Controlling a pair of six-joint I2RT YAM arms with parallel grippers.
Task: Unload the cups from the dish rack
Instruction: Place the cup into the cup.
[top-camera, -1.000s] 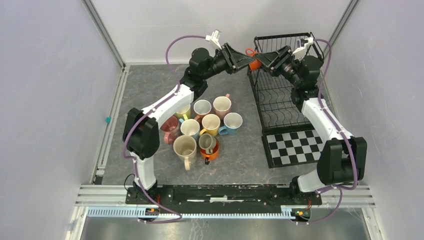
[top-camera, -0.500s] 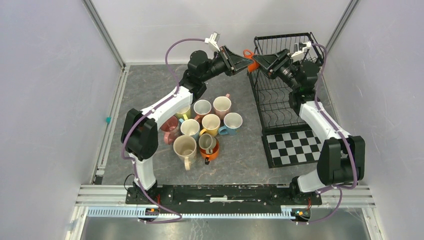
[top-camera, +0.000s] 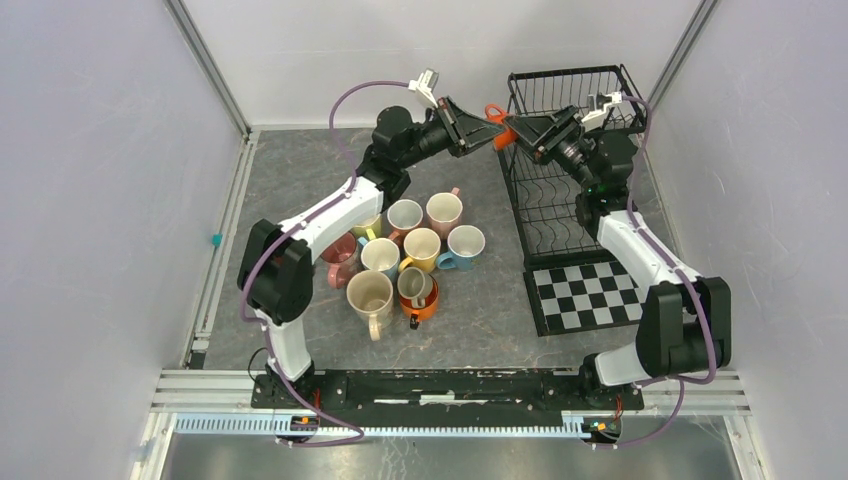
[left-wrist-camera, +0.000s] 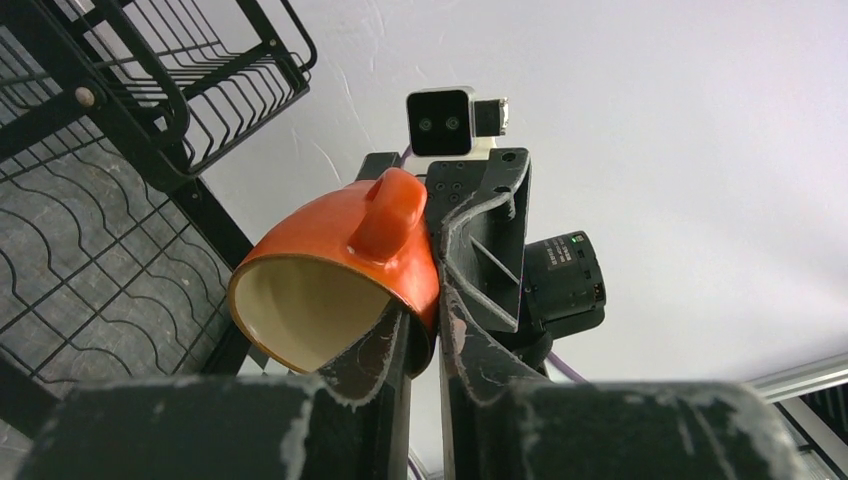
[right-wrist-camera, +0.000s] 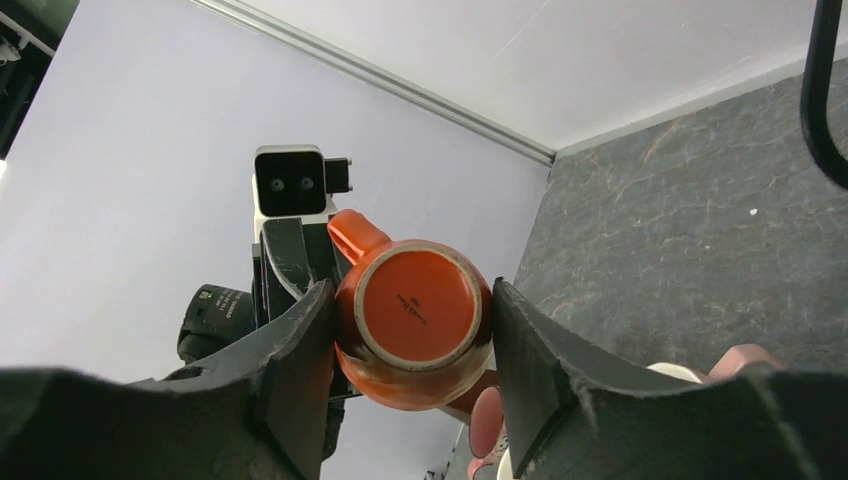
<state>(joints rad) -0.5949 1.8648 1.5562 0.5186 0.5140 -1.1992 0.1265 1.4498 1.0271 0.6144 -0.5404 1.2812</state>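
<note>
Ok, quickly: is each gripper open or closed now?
Left gripper: closed on the rim of the orange mug.
Right gripper: closed around the same mug's body.

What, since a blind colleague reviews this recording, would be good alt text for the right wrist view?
An orange cup, base toward the camera and handle at upper left, is clamped in the right hand. Behind it the left hand meets the cup's rim from the opposite side, with a pale wall and grey table beyond.
</note>
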